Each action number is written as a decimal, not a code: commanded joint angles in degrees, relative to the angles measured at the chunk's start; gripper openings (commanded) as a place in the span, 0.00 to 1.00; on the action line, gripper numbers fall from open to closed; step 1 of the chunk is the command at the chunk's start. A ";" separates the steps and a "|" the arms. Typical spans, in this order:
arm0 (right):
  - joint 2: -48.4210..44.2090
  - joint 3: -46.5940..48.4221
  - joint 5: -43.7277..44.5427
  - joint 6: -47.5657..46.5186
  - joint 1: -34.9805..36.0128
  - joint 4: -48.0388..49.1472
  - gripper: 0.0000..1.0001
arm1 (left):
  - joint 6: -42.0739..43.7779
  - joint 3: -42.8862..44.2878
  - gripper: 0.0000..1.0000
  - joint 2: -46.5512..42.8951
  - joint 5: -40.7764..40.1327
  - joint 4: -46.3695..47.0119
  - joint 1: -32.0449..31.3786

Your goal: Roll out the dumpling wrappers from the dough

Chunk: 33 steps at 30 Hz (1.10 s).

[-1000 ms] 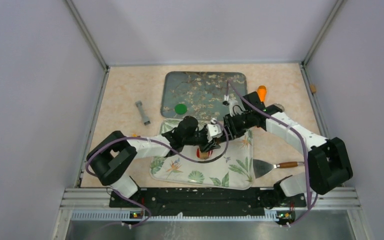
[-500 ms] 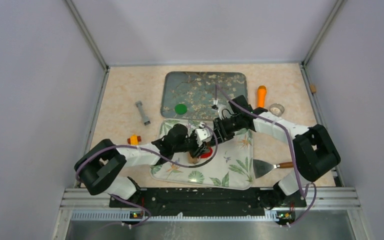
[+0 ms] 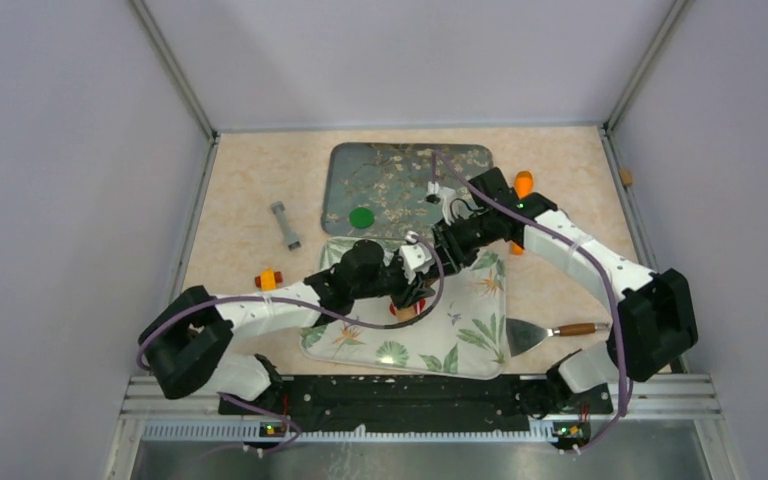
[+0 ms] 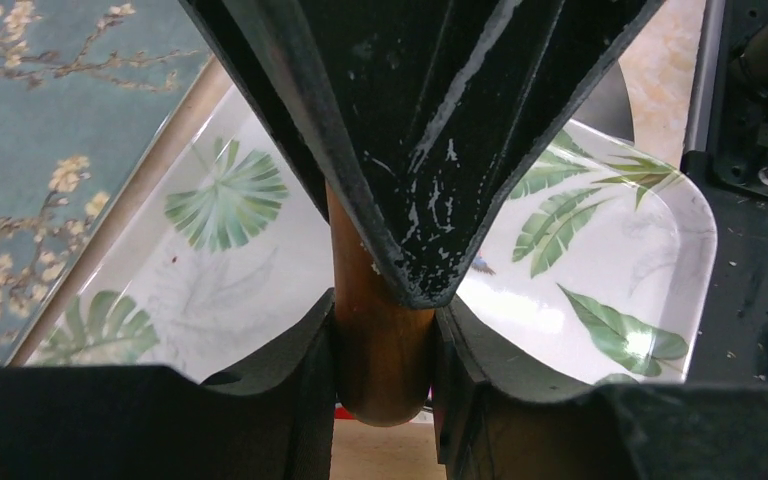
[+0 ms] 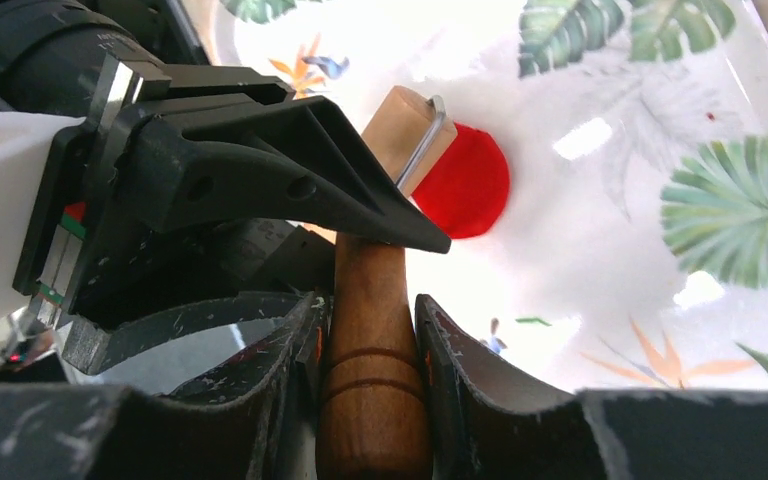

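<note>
A wooden rolling pin (image 5: 405, 120) is held above a flat red wrapper (image 5: 465, 180) on the leaf-print tray (image 3: 460, 340). My right gripper (image 5: 372, 330) is shut on one brown handle (image 5: 372, 400). The other handle (image 4: 380, 340) sits clamped in my left gripper (image 4: 382, 340). From above, the left gripper (image 3: 407, 283) and right gripper (image 3: 438, 250) meet over the red wrapper (image 3: 415, 306), which they mostly hide. A green wrapper (image 3: 361, 217) rests on the dark blossom tray (image 3: 400, 170).
A grey dumbbell-shaped tool (image 3: 284, 225) and a small orange piece (image 3: 268, 280) lie left of the trays. An orange-handled tool (image 3: 523, 185) is behind the right arm. A metal scraper (image 3: 530, 335) lies right of the leaf tray.
Both arms moved the pin toward the near left, then back toward the far right over the red wrapper. Both grips stay the same.
</note>
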 commanded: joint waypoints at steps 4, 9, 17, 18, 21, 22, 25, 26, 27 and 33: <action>-1.70 -6.34 10.04 -5.95 -0.59 4.04 0.00 | 3.29 -2.50 0.00 8.95 -1.62 16.02 -1.42; 0.58 -9.64 15.22 -5.38 -0.59 6.15 0.00 | 3.07 -5.66 0.00 19.56 0.02 25.02 -1.59; 0.72 -10.08 15.69 -5.99 -1.12 2.37 0.00 | 0.95 -3.21 0.00 31.61 0.40 33.29 -2.41; 0.72 -9.96 15.62 -5.83 -1.46 2.20 0.00 | 0.85 -2.52 0.00 32.56 0.13 33.92 -2.68; 0.41 -9.43 15.00 -5.26 -3.10 1.28 0.00 | 0.18 -0.29 0.00 34.72 -0.32 35.04 -3.53; 0.26 -9.08 14.92 -5.16 -3.59 0.81 0.00 | -0.08 0.47 0.00 35.39 -0.34 35.22 -3.80; -0.43 -8.08 14.32 -4.97 -5.12 -1.05 0.00 | -0.89 2.75 0.00 36.06 -0.35 35.27 -4.52; -0.81 -7.73 14.30 -5.04 -5.43 -1.77 0.00 | -1.18 3.47 0.00 36.22 -0.43 35.27 -4.64; -1.26 -7.38 14.29 -5.13 -5.91 -2.34 0.00 | -1.43 4.05 0.00 36.36 -0.31 35.31 -4.74; -2.68 -5.51 15.14 -5.06 -8.09 -5.83 0.00 | -1.80 6.78 0.00 35.96 1.10 34.37 -4.65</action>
